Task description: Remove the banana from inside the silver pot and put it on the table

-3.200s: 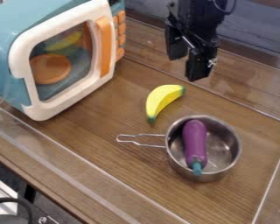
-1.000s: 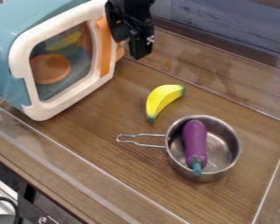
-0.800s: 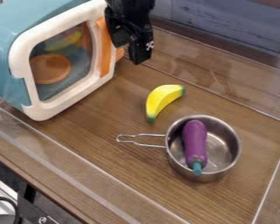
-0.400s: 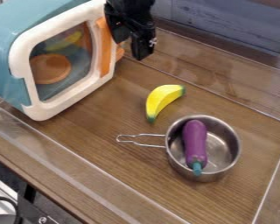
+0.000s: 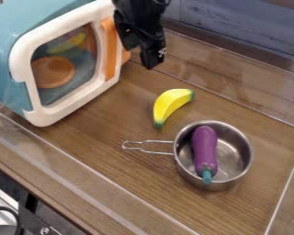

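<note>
**Banana already out on the desk, pot holds only an eggplant**

A brown wood-grain desk (image 5: 100, 138) with a clear plastic rim fills the view, its surface smooth and faintly reflective. At the left stands a boxy teal-and-white toy microwave (image 5: 51, 57), glossy plastic, its door shut over orange shapes inside. Above the desk hangs a black pincer (image 5: 149, 50), empty; whether its jaws are apart or together cannot be told. Lower right sits the silver pot (image 5: 215, 154), round shiny metal with a thin wire loop handle pointing left. Inside lies a smooth purple eggplant (image 5: 205, 149) with a green stem. The banana (image 5: 172, 104), small, curved, bright-yellow plastic, rests on the desk just beside the pot, outside it.

Risk, as a judgement: a fresh descent could nudge the slick banana against the pot, or mistakenly grab the eggplant.
</note>
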`<move>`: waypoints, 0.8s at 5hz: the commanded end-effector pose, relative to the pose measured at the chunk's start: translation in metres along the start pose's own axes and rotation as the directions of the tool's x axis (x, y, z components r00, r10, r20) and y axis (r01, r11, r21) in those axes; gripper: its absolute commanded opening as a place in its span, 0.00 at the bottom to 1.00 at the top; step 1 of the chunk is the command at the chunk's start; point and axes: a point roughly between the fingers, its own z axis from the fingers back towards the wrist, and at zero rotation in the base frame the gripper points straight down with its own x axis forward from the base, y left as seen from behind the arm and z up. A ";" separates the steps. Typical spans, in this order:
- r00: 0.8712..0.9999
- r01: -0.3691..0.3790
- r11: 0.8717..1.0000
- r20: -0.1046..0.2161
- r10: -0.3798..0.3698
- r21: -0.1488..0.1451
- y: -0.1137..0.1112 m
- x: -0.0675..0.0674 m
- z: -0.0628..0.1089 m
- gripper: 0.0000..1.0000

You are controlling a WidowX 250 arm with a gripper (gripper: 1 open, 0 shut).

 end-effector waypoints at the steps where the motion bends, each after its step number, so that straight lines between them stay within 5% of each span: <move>1: 0.999 -0.006 0.999 0.051 0.004 0.032 0.008 -0.001 0.021 1.00; 2: 0.998 -0.018 0.999 0.058 0.015 0.036 0.014 -0.009 0.028 1.00; 4: 0.995 0.006 0.999 0.100 -0.011 0.053 0.033 0.005 0.040 1.00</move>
